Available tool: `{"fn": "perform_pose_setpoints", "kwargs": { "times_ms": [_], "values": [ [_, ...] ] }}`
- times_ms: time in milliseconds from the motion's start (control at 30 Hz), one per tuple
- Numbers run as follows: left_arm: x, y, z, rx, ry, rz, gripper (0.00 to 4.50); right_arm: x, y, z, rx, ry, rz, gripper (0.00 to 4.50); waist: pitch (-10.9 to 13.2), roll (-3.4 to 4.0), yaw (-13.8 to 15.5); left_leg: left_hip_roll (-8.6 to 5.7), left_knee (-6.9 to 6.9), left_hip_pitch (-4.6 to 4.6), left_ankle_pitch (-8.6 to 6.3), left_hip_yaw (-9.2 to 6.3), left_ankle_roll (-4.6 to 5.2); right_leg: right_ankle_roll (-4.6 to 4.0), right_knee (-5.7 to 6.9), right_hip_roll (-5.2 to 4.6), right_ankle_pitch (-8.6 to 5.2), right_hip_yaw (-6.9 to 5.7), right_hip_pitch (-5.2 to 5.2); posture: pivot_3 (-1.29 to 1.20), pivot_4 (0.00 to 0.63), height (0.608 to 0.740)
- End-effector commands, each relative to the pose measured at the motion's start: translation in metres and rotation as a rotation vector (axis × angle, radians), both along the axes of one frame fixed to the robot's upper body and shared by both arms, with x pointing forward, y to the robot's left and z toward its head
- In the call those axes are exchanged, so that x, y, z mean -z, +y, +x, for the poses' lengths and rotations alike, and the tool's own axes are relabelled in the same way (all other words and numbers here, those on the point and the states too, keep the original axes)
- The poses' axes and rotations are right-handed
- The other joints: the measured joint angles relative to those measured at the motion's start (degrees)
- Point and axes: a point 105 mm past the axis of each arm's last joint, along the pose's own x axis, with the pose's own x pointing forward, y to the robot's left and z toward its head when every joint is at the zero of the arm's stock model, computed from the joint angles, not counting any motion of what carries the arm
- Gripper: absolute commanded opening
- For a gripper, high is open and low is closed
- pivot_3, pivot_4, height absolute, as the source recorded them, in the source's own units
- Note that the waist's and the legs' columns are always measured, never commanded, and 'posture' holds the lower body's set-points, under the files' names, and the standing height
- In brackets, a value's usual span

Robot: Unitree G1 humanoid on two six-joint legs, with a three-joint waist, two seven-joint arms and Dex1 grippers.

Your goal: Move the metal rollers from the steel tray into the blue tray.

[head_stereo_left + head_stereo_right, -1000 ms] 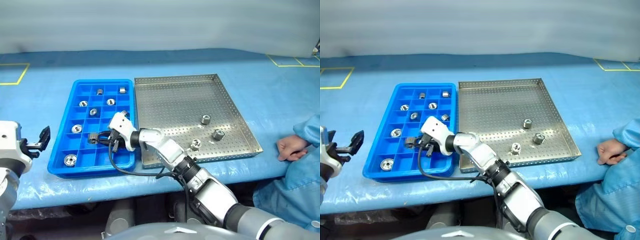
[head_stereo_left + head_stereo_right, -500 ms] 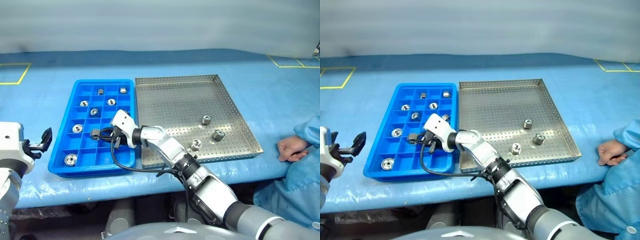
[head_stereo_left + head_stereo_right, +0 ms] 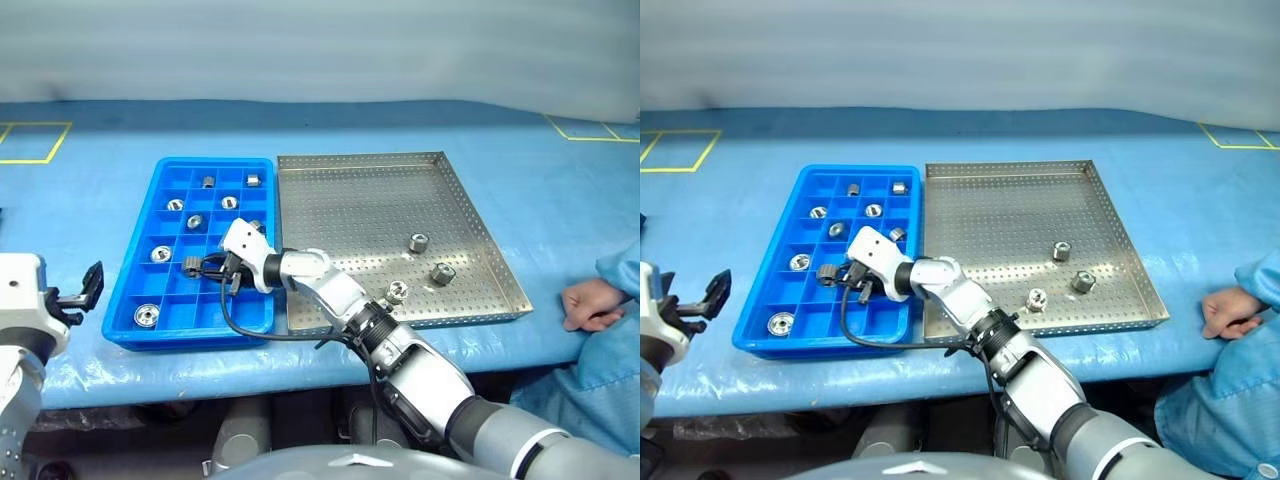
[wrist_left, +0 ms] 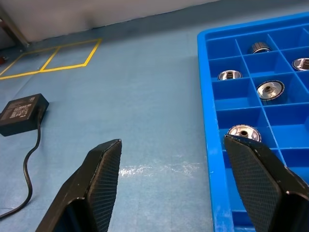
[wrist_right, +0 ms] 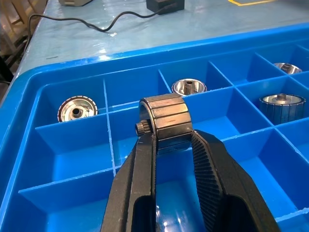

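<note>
The roller (image 5: 166, 119) is pinched in the right gripper (image 5: 169, 145), lying on its side, axis level across the fingers, hovering over the blue tray (image 3: 130, 285). Three rollers (image 3: 418, 242) sit in the steel tray (image 3: 330, 200); left gripper (image 4: 181, 169) gapes wide, empty, beside the blue tray.

Right arm (image 3: 400, 350) — grey-white segments, black joint ring, black cable; black ribbed fingers (image 5: 212, 164).
</note>
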Motion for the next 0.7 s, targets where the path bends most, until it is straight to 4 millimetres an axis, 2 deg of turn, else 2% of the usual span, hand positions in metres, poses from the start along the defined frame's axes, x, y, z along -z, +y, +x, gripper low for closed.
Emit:
{"fn": "perform_pose_setpoints", "kwargs": {
  "times_ms": [33,100,133,267,300,400,500,600,667,700],
  "values": [
    [-0.013,-0.004,-0.001,0.007,-0.047,0.042,3.67,-0.035,0.056,-0.035,-0.137,0.013,0.103,1.46,0.0,-0.02,0.2,0.0,-0.09,0.02,0.03,0.0,-0.05,-0.02,0.0,0.0,-0.02,0.0,0.02,0.23,0.15,0.74],
    [-0.012,-0.007,0.0,0.018,-0.047,0.038,3.67,-0.038,0.056,-0.035,-0.137,0.013,0.117,2.04,0.0,-0.02,0.4,-0.02,-0.31,0.09,0.11,0.0,-0.16,-0.07,-0.01,0.0,-0.04,0.0,0.05,0.22,0.15,0.74],
    [-0.012,-0.008,0.002,0.02,-0.048,0.036,3.67,-0.046,0.054,-0.034,-0.138,-0.01,0.151,2.35,0.0,-0.02,0.4,-0.02,-0.39,0.12,0.14,0.0,-0.2,-0.12,0.0,0.01,-0.07,-0.02,0.05,0.21,0.15,0.74],
    [-0.014,-0.012,0.009,0.043,-0.084,0.007,3.67,-0.065,0.042,-0.027,-0.101,-0.047,0.227,2.35,0.0,0.0,0.5,0.02,-0.53,0.03,0.21,-0.02,-0.32,-0.24,0.01,0.06,-0.15,-0.21,0.0,0.2,0.15,0.74],
    [-0.018,-0.017,0.015,0.07,-0.12,-0.004,3.67,-0.075,0.033,-0.024,-0.08,-0.09,0.255,2.35,0.0,0.0,0.5,0.03,-0.55,-0.01,0.22,-0.04,-0.33,-0.25,0.02,0.08,-0.15,-0.22,-0.02,0.19,0.15,0.74],
    [-0.028,-0.052,0.038,0.249,-0.202,-0.053,3.67,-0.104,-0.009,-0.021,-0.022,-0.238,0.326,2.35,0.0,0.0,1.0,0.01,-0.59,-0.16,0.24,-0.14,-0.38,-0.31,0.01,0.08,-0.18,-0.35,-0.07,0.15,0.15,0.74],
    [-0.037,-0.097,0.053,0.506,-0.245,-0.108,3.67,-0.105,-0.053,-0.028,-0.057,-0.26,0.252,2.35,0.0,-0.01,1.4,-0.13,-0.65,-0.17,0.2,-0.28,-0.41,-0.38,-0.04,0.0,-0.2,-0.42,0.04,0.11,0.15,0.74],
    [-0.047,-0.14,0.066,0.735,-0.292,-0.19,3.67,-0.104,-0.102,-0.019,0.067,-0.31,0.161,2.35,0.0,-0.13,1.4,-0.22,-0.54,-0.18,0.15,-0.31,-0.3,-0.33,-0.12,-0.17,-0.21,-0.4,0.16,0.06,0.15,0.74],
    [-0.038,-0.176,0.077,0.906,-0.227,-0.176,3.67,-0.095,-0.146,-0.006,0.216,-0.362,0.016,2.35,0.1,0.0,1.1,-0.34,-0.43,-0.23,0.16,-0.29,-0.27,-0.26,-0.14,-0.17,-0.2,-0.38,0.16,0.01,0.15,0.74],
    [-0.033,-0.185,0.08,0.949,-0.198,-0.158,3.67,-0.092,-0.159,-0.004,0.258,-0.377,-0.033,2.35,0.1,0.15,0.6,-0.36,-0.42,-0.26,0.18,-0.24,-0.23,-0.14,-0.16,-0.17,-0.24,-0.36,0.16,-0.02,0.15,0.74]
  ]
}}
